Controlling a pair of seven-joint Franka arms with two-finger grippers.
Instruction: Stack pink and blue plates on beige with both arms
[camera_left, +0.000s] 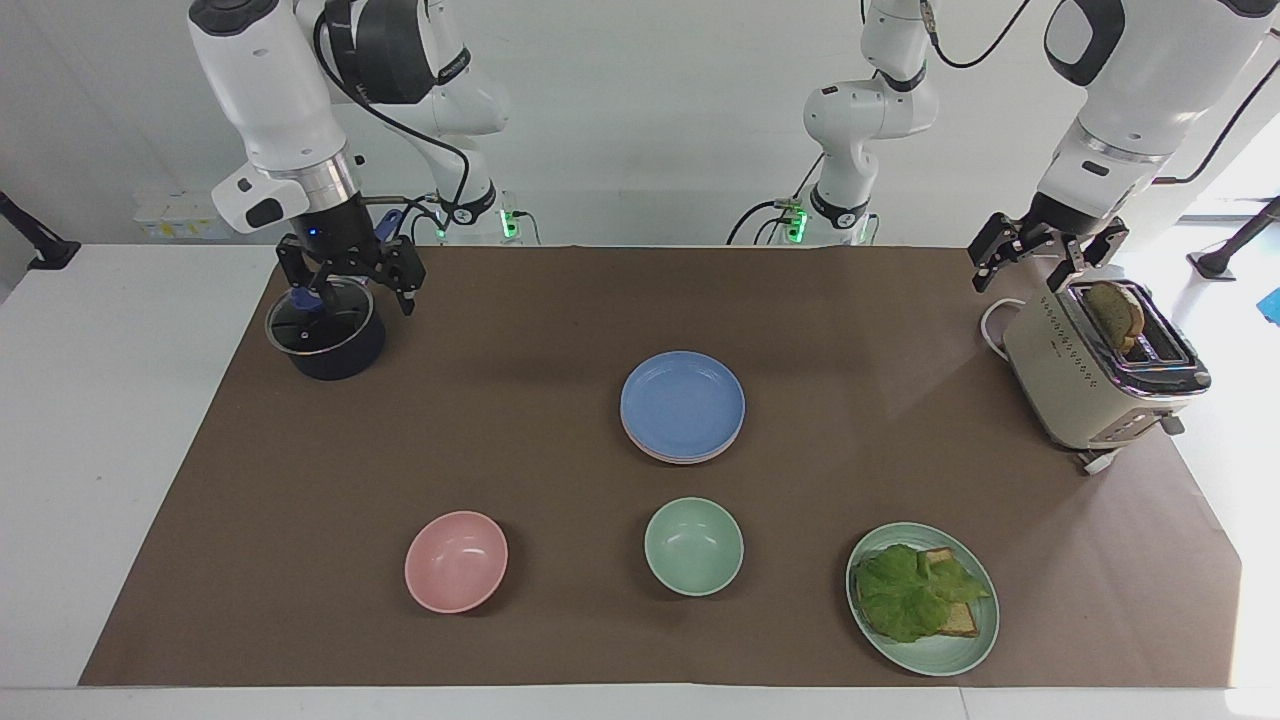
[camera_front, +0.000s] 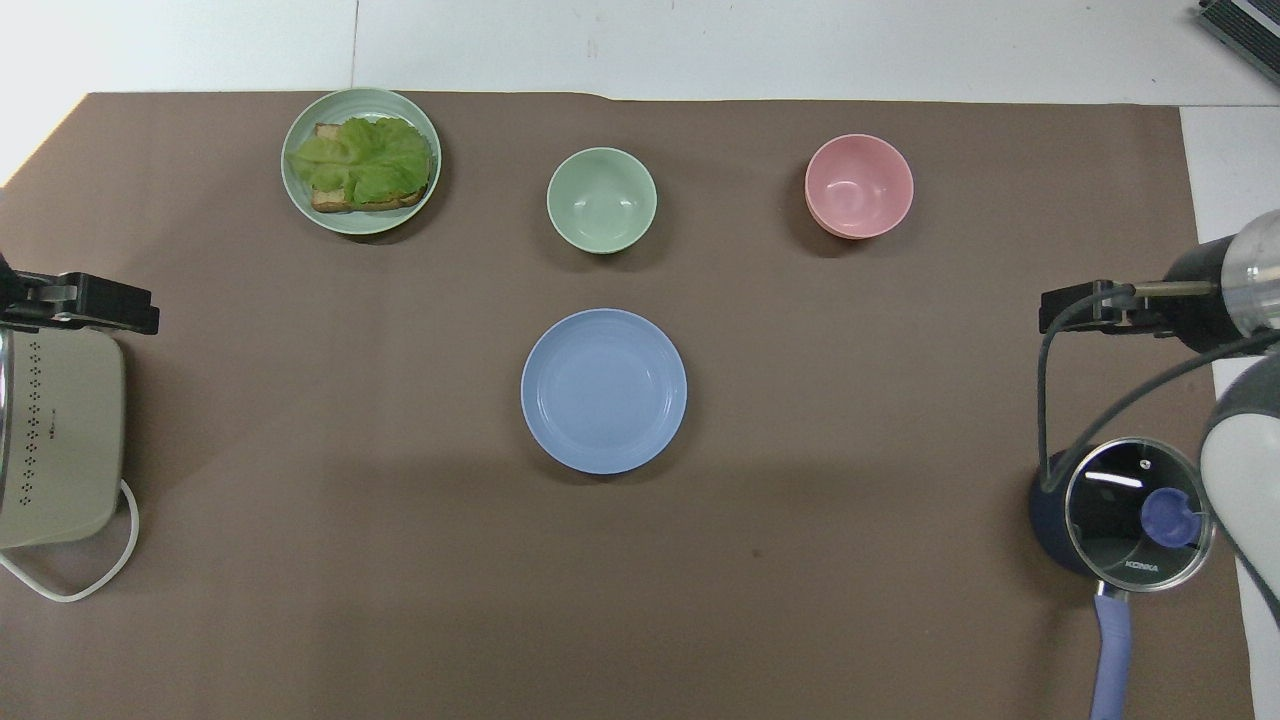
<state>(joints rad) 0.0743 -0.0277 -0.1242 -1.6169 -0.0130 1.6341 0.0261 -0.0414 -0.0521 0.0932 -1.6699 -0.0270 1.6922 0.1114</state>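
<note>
The blue plate (camera_left: 683, 400) (camera_front: 603, 390) lies on top of a stack in the middle of the brown mat. A pale pink plate rim (camera_left: 672, 457) shows just under it. The beige plate is hidden beneath them. My right gripper (camera_left: 348, 290) (camera_front: 1078, 310) hangs open and empty over the mat between the lidded pot and the pink bowl, well away from the stack toward the right arm's end. My left gripper (camera_left: 1030, 268) (camera_front: 85, 304) waits open and empty above the toaster at the left arm's end.
A dark blue pot with a glass lid (camera_left: 322, 335) (camera_front: 1135, 515) stands to the side of the right gripper. A beige toaster (camera_left: 1095, 375) (camera_front: 55, 440) holds toast. Farther from the robots sit a pink bowl (camera_left: 456, 560), a green bowl (camera_left: 693, 546) and a green plate (camera_left: 930, 665) of lettuce and toast.
</note>
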